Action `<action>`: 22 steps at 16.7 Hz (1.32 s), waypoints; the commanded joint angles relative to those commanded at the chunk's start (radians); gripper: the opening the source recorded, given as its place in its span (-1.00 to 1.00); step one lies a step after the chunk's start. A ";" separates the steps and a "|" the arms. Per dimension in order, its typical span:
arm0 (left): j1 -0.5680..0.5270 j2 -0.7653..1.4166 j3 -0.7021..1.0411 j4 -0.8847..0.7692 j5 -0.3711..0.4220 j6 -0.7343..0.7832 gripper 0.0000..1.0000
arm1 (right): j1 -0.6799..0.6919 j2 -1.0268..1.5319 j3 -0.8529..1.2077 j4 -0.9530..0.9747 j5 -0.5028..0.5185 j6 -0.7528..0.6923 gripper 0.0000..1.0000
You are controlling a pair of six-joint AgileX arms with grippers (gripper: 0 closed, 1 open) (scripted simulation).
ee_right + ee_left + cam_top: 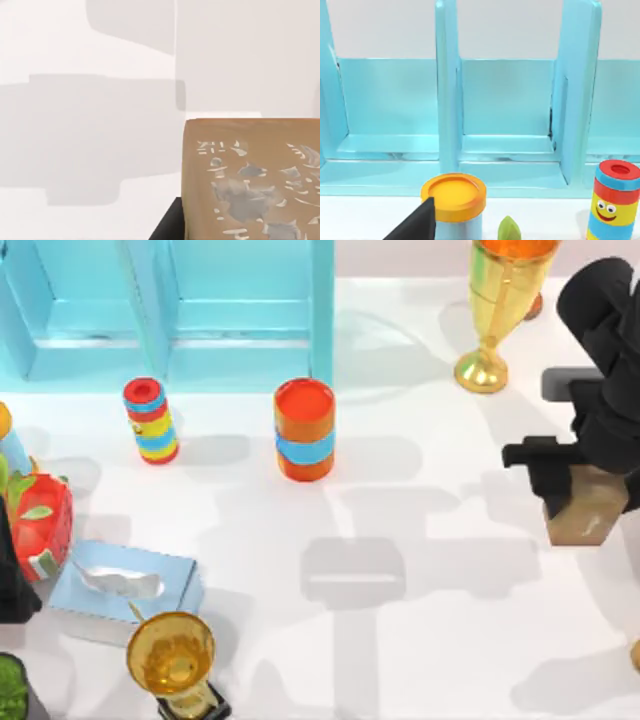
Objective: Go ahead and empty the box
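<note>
At the right of the white surface [420, 640], a brown block [590, 508] is held in the right tool [560, 490], its fingers closed on it. The blue box [180, 310] is set at the far left, its compartments bare. An orange can [304, 429] and a striped tube [151, 420] are placed just before it. The left arm is parked at the left edge; the state of the left tool [417, 225] cannot be told.

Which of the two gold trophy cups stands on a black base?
The gold trophy cup at the table's near edge; the taller far one has a gold foot.
</note>
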 joint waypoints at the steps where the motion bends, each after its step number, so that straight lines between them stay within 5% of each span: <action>1: 0.000 0.000 0.000 0.000 0.000 0.000 1.00 | 0.000 0.000 0.000 0.000 0.000 0.000 -1.00; 14: 0.000 0.000 0.000 0.000 0.000 0.000 1.00 | 0.002 0.061 -0.107 0.168 0.000 0.003 -1.00; 22: 0.000 0.000 0.000 0.000 0.000 0.000 1.00 | 0.002 0.061 -0.107 0.168 0.000 0.003 0.21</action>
